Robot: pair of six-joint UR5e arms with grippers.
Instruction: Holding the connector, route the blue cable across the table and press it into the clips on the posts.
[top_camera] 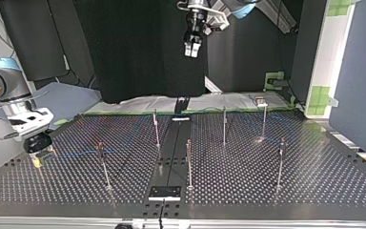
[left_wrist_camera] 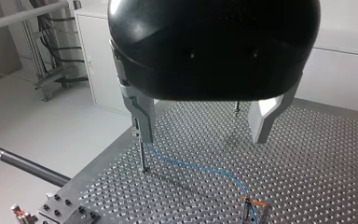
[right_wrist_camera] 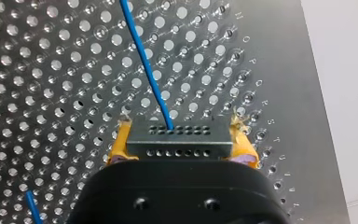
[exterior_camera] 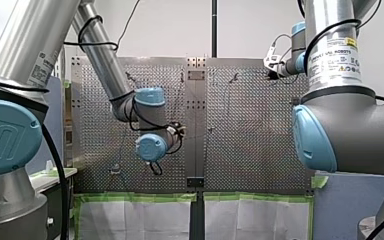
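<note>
Connector point(right_wrist_camera: 177, 140): small rigid grey block, clamped between yellow pads point(right_wrist_camera: 119, 147) of right gripper point(top_camera: 38, 153), just above table point(right_wrist_camera: 51, 116). Blue cable point(right_wrist_camera: 144, 60) out of connector's face: thin, light, limp, probably kinks if yanked. Steer by connector body, never by bare strand. Left gripper point(left_wrist_camera: 201, 140) well above connector, far off, fingers spread, empty.

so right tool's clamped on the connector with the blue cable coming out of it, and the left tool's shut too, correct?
Not quite. The left tool is open: the left wrist view shows its fingers spread wide with nothing between them. The rest holds: the right tool is clamped on the connector, with the blue cable coming out of it.
</note>
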